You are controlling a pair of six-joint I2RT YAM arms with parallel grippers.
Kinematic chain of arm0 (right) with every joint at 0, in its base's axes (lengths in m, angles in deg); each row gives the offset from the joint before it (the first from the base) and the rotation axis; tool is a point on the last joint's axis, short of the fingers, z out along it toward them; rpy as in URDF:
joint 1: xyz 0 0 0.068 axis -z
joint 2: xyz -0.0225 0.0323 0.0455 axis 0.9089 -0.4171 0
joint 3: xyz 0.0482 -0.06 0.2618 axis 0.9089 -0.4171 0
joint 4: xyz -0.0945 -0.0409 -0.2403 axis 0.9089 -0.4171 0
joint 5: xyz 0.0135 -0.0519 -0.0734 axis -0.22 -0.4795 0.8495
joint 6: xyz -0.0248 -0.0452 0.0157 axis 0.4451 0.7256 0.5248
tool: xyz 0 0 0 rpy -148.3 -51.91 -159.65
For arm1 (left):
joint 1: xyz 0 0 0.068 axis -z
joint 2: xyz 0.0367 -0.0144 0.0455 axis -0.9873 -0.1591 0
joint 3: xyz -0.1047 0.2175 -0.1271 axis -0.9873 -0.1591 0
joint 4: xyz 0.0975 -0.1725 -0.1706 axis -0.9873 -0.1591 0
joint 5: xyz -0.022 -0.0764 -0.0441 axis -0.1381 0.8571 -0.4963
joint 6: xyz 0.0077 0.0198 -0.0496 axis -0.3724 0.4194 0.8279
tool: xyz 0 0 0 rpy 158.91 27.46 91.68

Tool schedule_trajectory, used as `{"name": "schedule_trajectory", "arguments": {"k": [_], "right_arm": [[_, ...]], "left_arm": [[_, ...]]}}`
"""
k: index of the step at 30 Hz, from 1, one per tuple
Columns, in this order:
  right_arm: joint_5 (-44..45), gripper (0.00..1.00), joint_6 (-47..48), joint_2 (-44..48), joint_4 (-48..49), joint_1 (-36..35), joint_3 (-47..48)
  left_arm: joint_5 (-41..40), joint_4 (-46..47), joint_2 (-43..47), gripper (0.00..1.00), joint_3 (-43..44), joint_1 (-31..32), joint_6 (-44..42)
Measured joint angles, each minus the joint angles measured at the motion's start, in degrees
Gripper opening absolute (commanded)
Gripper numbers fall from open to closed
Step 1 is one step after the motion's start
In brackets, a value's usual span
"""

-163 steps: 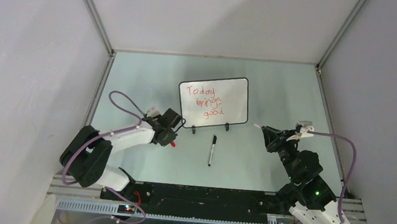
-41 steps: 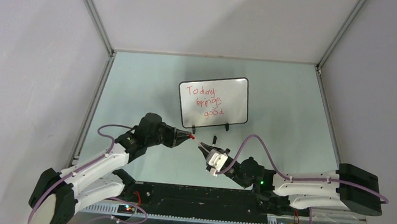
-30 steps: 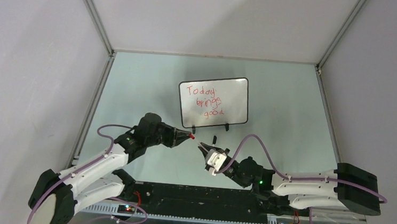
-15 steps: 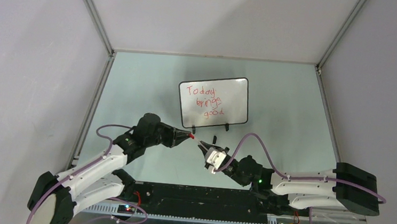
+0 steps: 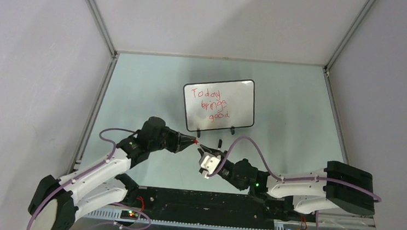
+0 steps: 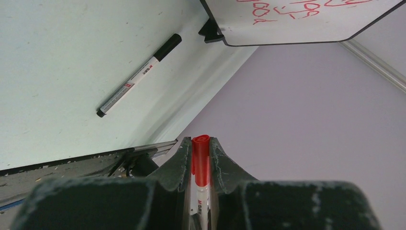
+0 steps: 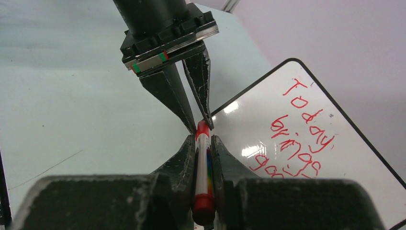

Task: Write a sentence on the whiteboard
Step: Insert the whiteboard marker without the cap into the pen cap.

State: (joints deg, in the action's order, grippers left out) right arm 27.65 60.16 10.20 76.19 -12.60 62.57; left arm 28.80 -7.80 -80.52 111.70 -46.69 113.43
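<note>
Soft, even light is making the whiteboard [image 5: 243, 104] bright and its red sentence [image 5: 210, 104] legible. Just behind the whiteboard a faint grey shadow is lying on the table [image 5: 137, 88]. In the right wrist view pale glare is shining on the whiteboard's face, while before it the right gripper [image 7: 202, 138] and its pinched marker [image 7: 203, 167] are looking soft, out of focus.

Whiteboard [image 5: 241, 99] was glossy white with a thin black frame, and the sentence [image 5: 211, 104] on it was all red. The red marker [image 7: 203, 167] had a white barrel, red ends and a little rainbow stripe. The loose marker [image 6: 139, 75] was white with a black cap. Table [image 5: 137, 88] was pale mint green, cables [image 5: 118, 129] purple, left arm [image 5: 98, 167] and right arm [image 5: 300, 186] white and black.
</note>
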Motion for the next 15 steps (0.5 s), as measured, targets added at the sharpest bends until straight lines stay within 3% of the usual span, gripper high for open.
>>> {"name": "schedule_trajectory", "arguments": {"k": [15], "right_arm": [[2.2, 0.0, 2.8, -7.2, 6.4, -0.4, 0.8]], "left_arm": [[-10.6, -2.2, 1.0, 0.0, 0.3, 6.4, 2.9]]}}
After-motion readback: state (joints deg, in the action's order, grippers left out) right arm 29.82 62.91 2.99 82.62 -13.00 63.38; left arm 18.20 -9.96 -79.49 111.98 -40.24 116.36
